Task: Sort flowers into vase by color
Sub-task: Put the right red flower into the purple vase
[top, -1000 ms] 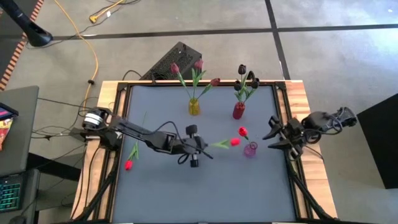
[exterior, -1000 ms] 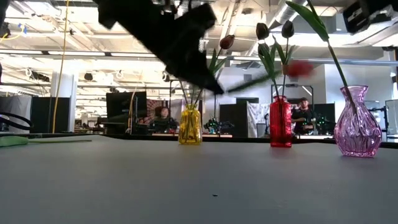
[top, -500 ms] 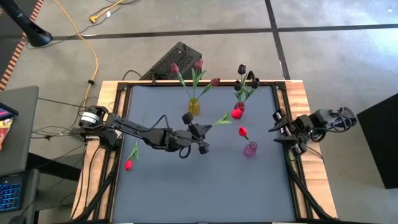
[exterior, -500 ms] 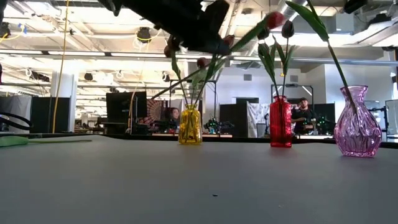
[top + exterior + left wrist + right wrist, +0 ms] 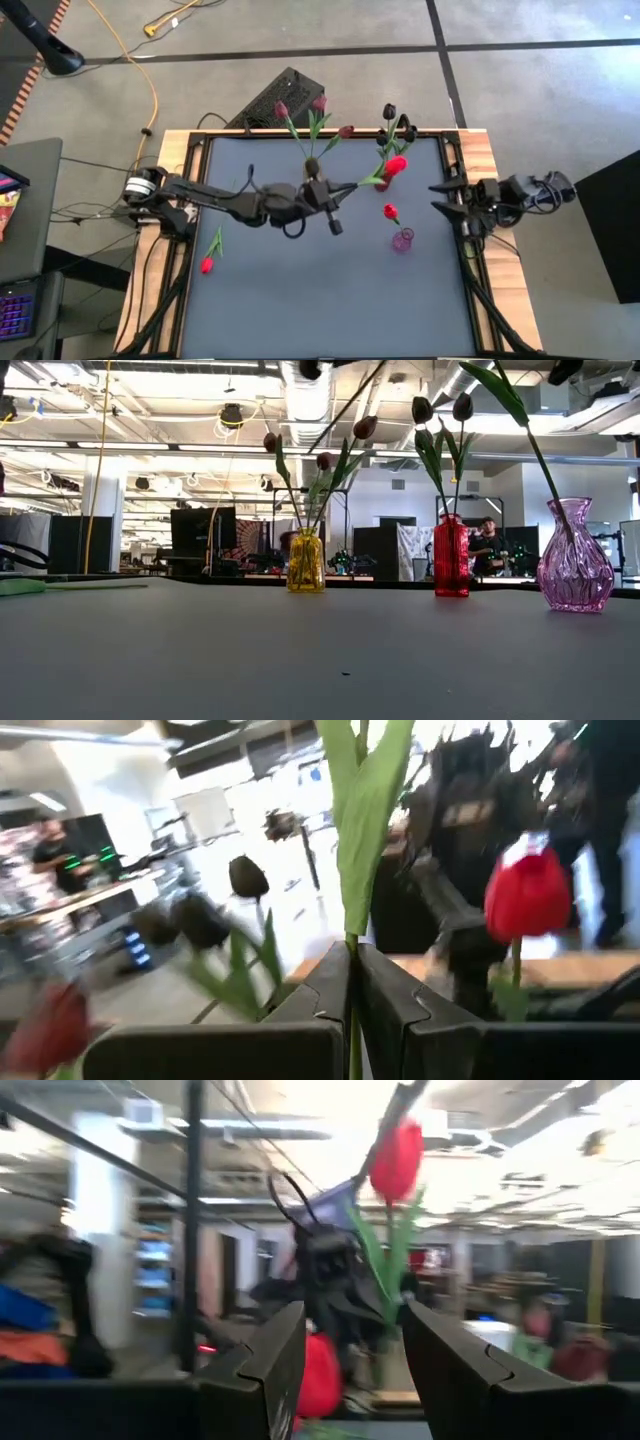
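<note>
My left gripper (image 5: 337, 187) hangs above the table's far middle, shut on a red tulip whose head (image 5: 395, 167) is over the red vase (image 5: 451, 556). That vase holds black tulips (image 5: 423, 409). The yellow vase (image 5: 305, 561) holds maroon tulips (image 5: 281, 108). The pink vase (image 5: 402, 240) holds one red tulip (image 5: 390, 211) by its stem. Another red tulip (image 5: 207, 264) lies flat near the left edge. My right gripper (image 5: 447, 197) waits open at the right edge. My left gripper pinches the red tulip's green stem (image 5: 350, 942) just below a leaf, between its two fingers. The fingers come level from the table's left, and the stem runs on past the fingertips toward the right. The tulip is lifted clear, head (image 5: 527, 895) at the free end.
The three vases stand at the table's far middle and right of centre, close together. The near half of the grey table top (image 5: 320, 300) holds nothing. A dark box (image 5: 275, 100) sits beyond the far edge. People sit in the room behind (image 5: 487, 540).
My left gripper has risen and moved toward the far edge, carrying the red tulip from beside the pink vase to above the red vase. In the low view the arm has climbed out of the picture's top. My right gripper has shifted slightly toward the far edge.
</note>
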